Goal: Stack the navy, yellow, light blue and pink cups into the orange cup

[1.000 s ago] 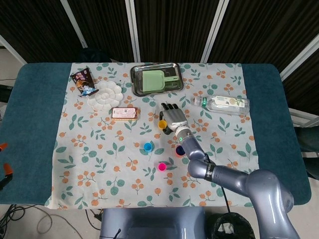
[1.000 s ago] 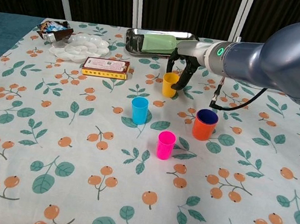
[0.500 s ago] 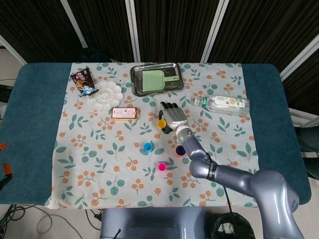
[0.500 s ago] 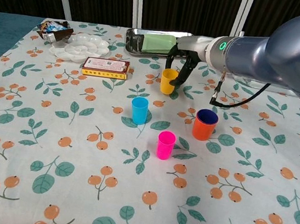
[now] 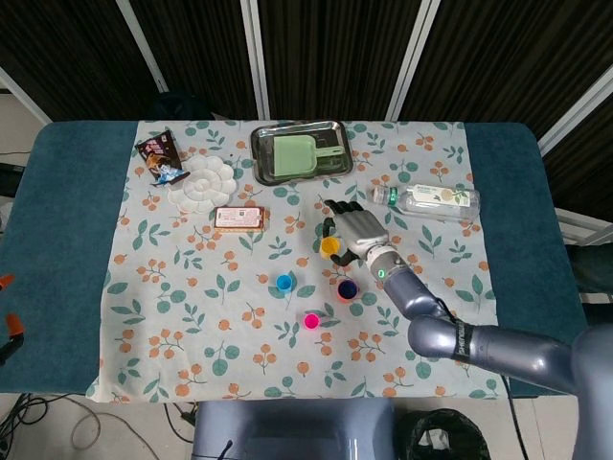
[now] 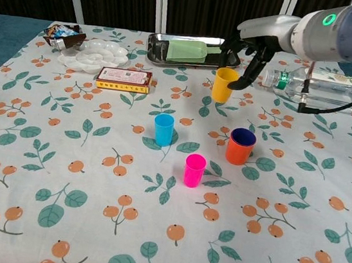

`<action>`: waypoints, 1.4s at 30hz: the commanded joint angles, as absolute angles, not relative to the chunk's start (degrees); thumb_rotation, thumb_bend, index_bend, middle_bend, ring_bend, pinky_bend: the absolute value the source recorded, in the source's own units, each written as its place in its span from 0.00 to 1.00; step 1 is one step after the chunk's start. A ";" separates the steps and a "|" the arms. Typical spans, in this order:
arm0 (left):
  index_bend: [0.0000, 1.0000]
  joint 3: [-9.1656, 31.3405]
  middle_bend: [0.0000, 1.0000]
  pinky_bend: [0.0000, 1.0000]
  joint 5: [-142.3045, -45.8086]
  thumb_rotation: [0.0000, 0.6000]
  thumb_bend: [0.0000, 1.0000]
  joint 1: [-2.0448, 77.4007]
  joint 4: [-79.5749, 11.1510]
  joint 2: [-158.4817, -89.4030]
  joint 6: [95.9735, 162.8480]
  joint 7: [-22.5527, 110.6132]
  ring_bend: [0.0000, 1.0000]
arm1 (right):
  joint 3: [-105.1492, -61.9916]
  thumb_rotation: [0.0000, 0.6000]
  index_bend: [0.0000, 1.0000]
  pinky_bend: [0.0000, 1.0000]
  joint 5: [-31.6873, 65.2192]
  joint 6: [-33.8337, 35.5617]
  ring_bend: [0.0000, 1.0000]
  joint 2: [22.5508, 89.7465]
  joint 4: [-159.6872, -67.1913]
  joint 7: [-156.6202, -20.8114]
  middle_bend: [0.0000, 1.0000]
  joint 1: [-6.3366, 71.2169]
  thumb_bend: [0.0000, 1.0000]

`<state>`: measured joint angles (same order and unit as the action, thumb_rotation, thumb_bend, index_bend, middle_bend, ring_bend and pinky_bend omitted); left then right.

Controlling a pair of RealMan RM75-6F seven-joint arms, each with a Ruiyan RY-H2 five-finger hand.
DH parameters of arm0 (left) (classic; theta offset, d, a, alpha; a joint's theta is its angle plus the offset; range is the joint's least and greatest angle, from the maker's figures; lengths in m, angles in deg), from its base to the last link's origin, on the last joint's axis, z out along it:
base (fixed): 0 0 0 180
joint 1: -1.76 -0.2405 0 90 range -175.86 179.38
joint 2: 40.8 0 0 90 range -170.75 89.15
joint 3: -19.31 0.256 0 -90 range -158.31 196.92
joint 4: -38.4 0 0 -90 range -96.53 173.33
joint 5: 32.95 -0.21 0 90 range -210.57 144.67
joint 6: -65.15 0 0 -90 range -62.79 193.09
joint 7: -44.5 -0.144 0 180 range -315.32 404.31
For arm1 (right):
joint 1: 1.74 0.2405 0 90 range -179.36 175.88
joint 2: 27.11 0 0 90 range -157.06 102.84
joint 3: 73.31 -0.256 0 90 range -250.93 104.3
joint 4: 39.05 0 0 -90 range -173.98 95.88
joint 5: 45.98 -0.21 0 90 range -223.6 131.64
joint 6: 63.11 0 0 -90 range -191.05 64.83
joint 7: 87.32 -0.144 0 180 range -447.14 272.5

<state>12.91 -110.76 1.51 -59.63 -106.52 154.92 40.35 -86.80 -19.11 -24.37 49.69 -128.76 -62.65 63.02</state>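
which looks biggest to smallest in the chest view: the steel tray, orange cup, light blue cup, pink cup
1. Steel tray, plainly the widest, though farthest from the camera.
2. Orange cup, with the navy cup inside it.
3. Light blue cup and pink cup: too alike to rank; the pink one is nearer the camera.

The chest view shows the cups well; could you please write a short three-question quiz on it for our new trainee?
1. True or false: the right hand holds the yellow cup.
2. What already sits inside the orange cup?
3. Which cup stands nearest the camera: A) light blue cup, B) pink cup, C) orange cup?

Key: 1 true; 2 the navy cup; 3 B.
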 commanded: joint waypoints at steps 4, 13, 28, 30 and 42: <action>0.21 13.28 0.08 0.00 -111.23 1.00 0.61 1.82 -59.46 -106.80 154.40 39.80 0.00 | -84.66 1.00 0.48 0.08 -12.12 -19.29 0.03 38.55 -144.24 -65.34 0.00 55.84 0.41; 0.21 13.32 0.08 0.00 -111.46 1.00 0.61 1.81 -59.44 -106.90 154.60 39.73 0.00 | -82.16 1.00 0.48 0.08 -5.81 -16.31 0.03 37.00 -148.29 -66.93 0.00 51.87 0.41; 0.21 13.49 0.08 0.00 -111.73 1.00 0.61 1.87 -59.42 -106.97 154.62 39.34 0.00 | -80.34 1.00 0.48 0.08 -1.82 -14.56 0.03 40.44 -146.60 -68.70 0.00 49.76 0.41; 0.21 13.48 0.08 0.00 -111.77 1.00 0.61 1.87 -59.40 -106.96 154.68 39.25 0.00 | -80.33 1.00 0.48 0.08 -1.70 -14.56 0.03 41.00 -146.24 -68.80 0.00 49.80 0.41; 0.21 13.52 0.08 0.00 -111.70 1.00 0.61 1.97 -59.29 -107.00 154.52 38.96 0.00 | -80.95 1.00 0.48 0.08 -2.34 -15.56 0.03 43.56 -143.70 -69.66 0.00 50.71 0.41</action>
<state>13.51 -111.70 1.97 -59.29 -107.00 154.52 38.96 -80.91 -2.32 -15.52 43.53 -143.73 -69.63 50.68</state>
